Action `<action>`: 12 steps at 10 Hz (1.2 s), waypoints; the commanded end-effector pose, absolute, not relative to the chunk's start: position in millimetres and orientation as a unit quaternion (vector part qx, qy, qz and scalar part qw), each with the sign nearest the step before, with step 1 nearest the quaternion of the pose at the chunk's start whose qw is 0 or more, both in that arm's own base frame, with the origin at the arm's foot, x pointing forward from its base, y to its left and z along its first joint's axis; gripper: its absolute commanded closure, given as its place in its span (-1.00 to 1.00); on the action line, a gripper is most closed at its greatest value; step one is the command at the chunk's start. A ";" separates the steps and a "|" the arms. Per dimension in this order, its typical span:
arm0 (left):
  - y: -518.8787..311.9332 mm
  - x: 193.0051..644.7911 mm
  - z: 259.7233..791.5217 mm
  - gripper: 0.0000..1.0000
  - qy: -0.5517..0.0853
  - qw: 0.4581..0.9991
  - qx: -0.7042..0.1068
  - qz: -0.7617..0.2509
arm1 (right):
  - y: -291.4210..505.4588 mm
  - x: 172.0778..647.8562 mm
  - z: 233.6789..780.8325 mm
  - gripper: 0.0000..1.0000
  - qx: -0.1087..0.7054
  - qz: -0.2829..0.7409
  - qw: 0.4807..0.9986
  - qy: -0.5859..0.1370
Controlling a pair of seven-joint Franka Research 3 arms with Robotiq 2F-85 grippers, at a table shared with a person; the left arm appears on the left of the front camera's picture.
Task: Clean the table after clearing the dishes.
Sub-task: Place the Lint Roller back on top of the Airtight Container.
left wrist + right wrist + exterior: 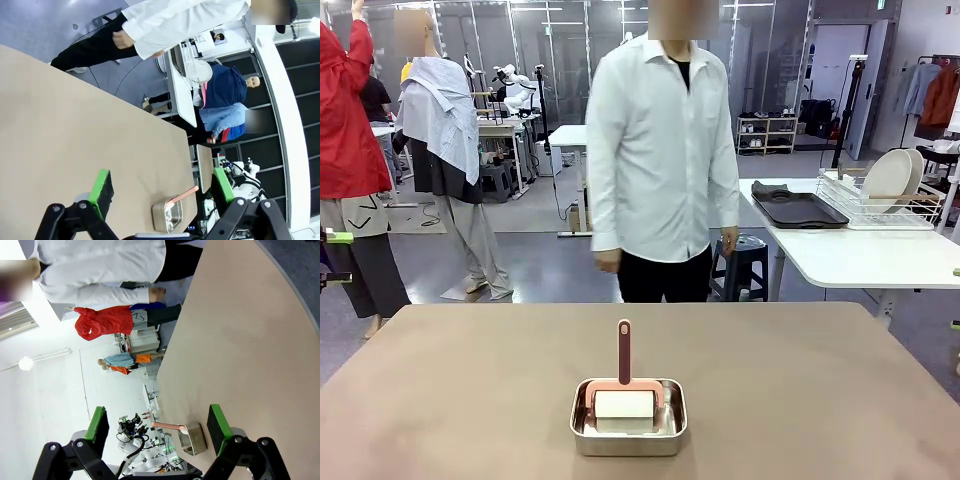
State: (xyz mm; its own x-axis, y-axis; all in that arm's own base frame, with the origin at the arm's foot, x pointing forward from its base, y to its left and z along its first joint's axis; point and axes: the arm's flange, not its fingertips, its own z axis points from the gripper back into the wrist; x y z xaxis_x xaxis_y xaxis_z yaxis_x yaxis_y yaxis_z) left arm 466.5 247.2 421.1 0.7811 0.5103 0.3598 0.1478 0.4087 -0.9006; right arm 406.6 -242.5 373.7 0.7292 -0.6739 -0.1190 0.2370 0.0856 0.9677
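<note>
Desk point(470, 380) looks cleared already; the plates point(892, 175) sit in the rack at right of frame, dark tray point(795, 210) beside it. The roller point(624, 385) waits in the steel pan point(628, 430) at lower centre. Left gripper point(162, 192) and right gripper point(157, 427) are both wide open, holding nothing. Risk: grabbing that upright handle off-centre could tip the roller (or drag the pan).

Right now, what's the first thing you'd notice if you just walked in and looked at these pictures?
Probably the small steel pan sitting alone near the front of the big brownish table, with a pink-handled roller resting in it. Next, the person in a white shirt standing at the far side. Behind them to the right, a white side table holds a wire rack with plates and a dark tray.
</note>
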 end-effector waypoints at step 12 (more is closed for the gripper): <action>247.6 464.9 425.9 -1.00 -0.309 0.781 -0.531 0.113 | -242.5 404.5 375.7 -1.00 0.594 -0.314 0.718 -0.179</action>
State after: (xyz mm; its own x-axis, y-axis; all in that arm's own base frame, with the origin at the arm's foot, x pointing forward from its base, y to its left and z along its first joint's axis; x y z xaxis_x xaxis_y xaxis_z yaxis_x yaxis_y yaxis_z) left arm 466.5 247.2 421.1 0.7811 0.5103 0.3599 0.1479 0.4088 -0.9006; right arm 406.6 -242.5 373.7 0.7292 -0.6739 -0.1190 0.2370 0.0856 0.9677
